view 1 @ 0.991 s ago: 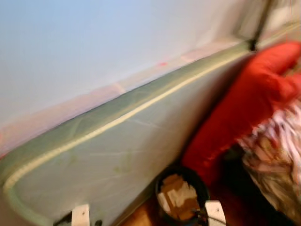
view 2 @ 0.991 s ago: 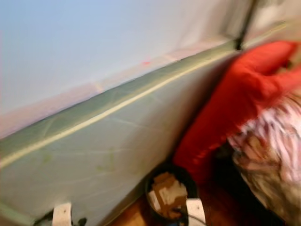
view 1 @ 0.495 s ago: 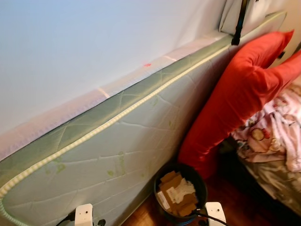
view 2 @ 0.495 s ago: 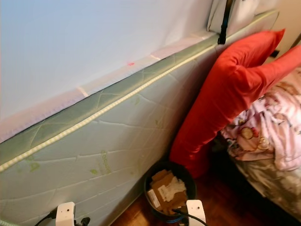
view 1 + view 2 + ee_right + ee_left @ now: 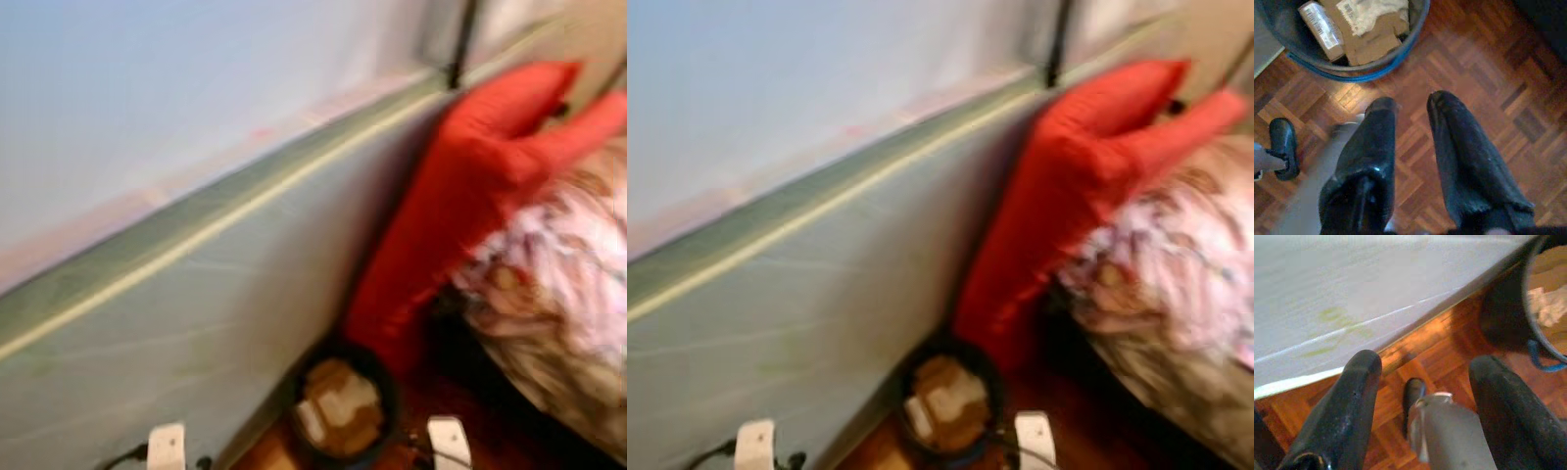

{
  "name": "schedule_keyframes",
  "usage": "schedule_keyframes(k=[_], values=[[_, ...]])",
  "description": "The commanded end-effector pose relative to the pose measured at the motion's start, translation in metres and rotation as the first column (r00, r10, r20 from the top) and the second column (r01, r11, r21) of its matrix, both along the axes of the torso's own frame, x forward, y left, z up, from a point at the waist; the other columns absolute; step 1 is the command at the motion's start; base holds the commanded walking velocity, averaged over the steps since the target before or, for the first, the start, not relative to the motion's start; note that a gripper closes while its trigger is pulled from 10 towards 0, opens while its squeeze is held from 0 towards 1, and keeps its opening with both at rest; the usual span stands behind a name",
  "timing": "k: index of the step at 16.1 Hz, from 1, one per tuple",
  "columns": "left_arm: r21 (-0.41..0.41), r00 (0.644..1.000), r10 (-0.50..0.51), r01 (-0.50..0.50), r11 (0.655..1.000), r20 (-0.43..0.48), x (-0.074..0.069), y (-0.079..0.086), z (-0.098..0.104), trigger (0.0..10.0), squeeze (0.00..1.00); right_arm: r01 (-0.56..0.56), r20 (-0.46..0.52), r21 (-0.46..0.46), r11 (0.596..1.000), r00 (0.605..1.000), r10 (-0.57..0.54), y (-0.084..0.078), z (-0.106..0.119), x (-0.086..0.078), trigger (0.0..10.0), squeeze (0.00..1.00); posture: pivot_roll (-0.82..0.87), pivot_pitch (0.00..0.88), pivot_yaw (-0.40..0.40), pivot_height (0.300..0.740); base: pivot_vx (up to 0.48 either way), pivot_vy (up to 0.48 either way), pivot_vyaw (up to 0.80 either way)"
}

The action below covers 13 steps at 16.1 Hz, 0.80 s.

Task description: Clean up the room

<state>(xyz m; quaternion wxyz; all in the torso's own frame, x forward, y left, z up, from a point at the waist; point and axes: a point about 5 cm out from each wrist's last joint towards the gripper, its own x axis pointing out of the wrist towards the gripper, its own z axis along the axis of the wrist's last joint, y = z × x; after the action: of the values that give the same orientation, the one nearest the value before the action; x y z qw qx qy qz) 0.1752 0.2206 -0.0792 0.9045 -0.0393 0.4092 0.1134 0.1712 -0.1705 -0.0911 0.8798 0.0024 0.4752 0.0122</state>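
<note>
A dark round bin (image 5: 338,411) with cardboard and paper scraps stands on the parquet floor, at the foot of a pale green mattress (image 5: 196,294) leaning on the wall. My left gripper (image 5: 1425,361) hangs open above the floor beside the mattress (image 5: 1352,284), with the bin's rim (image 5: 1530,328) off to one side and nothing between its fingers. Low over the parquet hangs my right gripper (image 5: 1413,102), its fingers a narrow gap apart and empty. The bin (image 5: 1415,14), with cardboard inside, lies just beyond its tips.
A big red pillow (image 5: 460,186) leans against the mattress, right of the bin. Crumpled floral bedding (image 5: 558,284) lies on a bed at the right. My black foot (image 5: 1283,147) stands on the wooden floor (image 5: 1488,73). Both eye views are blurred.
The whole picture has slid a little to the left and gone blurred again, so the camera has moved. The bin, pillow and mattress keep their places.
</note>
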Motion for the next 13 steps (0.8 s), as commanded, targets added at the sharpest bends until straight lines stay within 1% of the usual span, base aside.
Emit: schedule_keyframes(k=[1, 2, 4, 13], values=[[-0.011, 0.996, -0.067, 0.067, 0.998, -0.059, 0.010, -0.001, 0.002, 10.0, 0.00, 0.178, 0.109, 0.055, 0.982, 0.977, -0.183, -0.041, 0.026, 0.040, 10.0, 0.00, 0.01, 0.000, -0.028, 0.740, 0.000, -0.330, -0.79], [-0.012, 0.996, -0.068, 0.068, 0.998, -0.062, 0.008, -0.001, 0.001, 10.0, 0.00, 0.177, 0.108, 0.053, 0.983, 0.977, -0.182, -0.041, 0.025, 0.040, 10.0, 0.00, 0.01, 0.000, -0.028, 0.740, 0.000, -0.330, -0.77], [-0.012, 0.995, -0.066, 0.066, 0.998, -0.071, 0.003, 0.000, -0.001, 10.0, 0.00, 0.184, 0.114, 0.061, 0.981, 0.975, -0.190, -0.041, 0.025, 0.039, 10.0, 0.00, 0.01, 0.000, -0.027, 0.740, 0.000, -0.330, 0.00], [-0.018, 0.994, -0.068, 0.067, 0.998, -0.082, -0.002, 0.000, -0.003, 10.0, 0.00, 0.174, 0.113, 0.069, 0.982, 0.977, -0.181, -0.039, 0.023, 0.036, 10.0, 0.00, 0.01, 0.000, -0.016, 0.740, 0.000, -0.328, 0.00]])
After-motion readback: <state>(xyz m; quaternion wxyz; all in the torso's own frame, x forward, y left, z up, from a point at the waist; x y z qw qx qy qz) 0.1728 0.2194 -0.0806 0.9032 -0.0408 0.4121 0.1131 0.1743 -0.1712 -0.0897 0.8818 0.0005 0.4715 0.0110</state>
